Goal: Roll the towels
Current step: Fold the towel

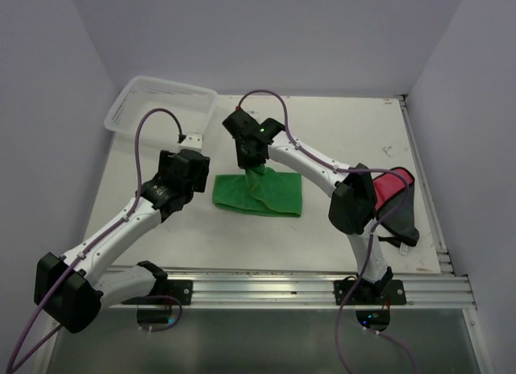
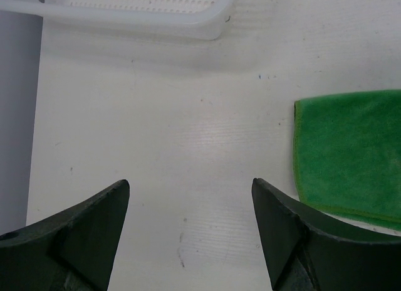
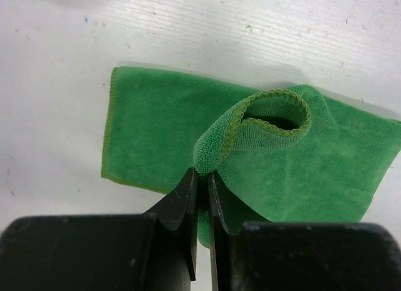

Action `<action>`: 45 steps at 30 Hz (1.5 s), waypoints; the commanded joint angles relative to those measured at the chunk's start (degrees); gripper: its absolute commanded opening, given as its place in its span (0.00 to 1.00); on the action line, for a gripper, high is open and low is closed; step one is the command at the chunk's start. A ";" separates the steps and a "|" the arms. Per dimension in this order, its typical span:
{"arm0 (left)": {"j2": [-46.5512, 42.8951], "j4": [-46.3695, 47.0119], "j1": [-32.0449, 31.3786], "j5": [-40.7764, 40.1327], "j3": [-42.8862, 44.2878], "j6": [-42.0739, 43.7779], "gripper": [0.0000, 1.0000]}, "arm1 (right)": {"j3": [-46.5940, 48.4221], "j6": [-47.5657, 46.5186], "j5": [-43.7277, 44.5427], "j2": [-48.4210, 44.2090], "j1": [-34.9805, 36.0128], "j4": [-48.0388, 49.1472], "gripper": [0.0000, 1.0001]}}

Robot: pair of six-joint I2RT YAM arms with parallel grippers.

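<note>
Right gripper pinching green towel | left gripper apart | white table, pale walls

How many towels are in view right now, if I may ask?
1. The green towel lies at centre, pinched by the right pincer; the red and black bag lies far right, partly hidden behind the right arm.

Left of the green towel the table lies bare; the left gripper hangs there, jaws wide apart with nothing between them; beyond the towel's far left corner the white basket blocks the way; over the towel's middle the right gripper pinches a raised fold, its arm barring the towel's right side; past that arm the red and black bag lies; behind the towel the surface is open.
</note>
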 commanded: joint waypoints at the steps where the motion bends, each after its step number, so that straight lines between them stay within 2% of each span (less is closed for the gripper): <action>1: -0.73 2.76 -0.26 0.20 -0.10 -0.82 0.83 | 5.41 1.82 0.86 -0.23 0.79 -3.48 0.00; 9: -0.47 2.76 -0.26 0.64 -0.10 -0.73 0.83 | 1.20 2.70 -5.03 0.39 1.05 1.52 0.00; 39: -0.64 2.85 -1.05 1.34 -0.10 -0.38 0.83 | 5.06 3.93 -12.06 9.79 2.72 9.00 0.01; 45: -0.64 2.94 -1.05 1.69 -0.10 -0.29 0.83 | 5.24 3.76 -12.85 11.02 3.07 10.14 0.05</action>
